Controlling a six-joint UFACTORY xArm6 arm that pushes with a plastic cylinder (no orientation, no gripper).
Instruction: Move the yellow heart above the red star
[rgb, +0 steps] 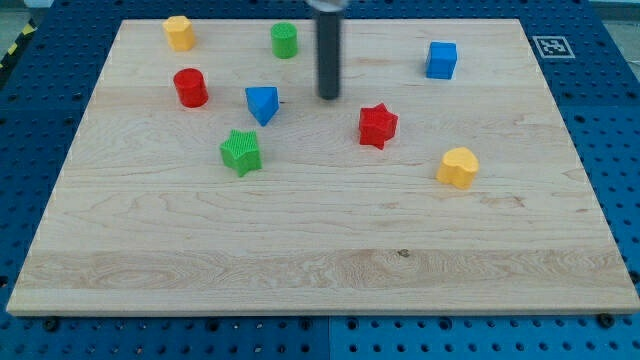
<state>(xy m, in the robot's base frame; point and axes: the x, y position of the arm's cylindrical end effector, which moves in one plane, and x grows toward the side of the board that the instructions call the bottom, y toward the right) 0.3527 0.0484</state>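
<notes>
right of and below the red star (378, 125), the yellow heart (458, 167) points toward the view's bottom-left; no claw shows.

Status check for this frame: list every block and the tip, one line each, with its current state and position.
Yellow heart: lower right of red star, apart.
Red star: untouched.
My tip: between blue triangle and red star, touching neither.
Blue triangle: free.
Green star: free.
Red cylinder, green cylinder, blue cube, yellow hexagon: free.

My rod hangs straight down from the view's top (upper end cut off), my tip (329, 97) on the board.
</notes>
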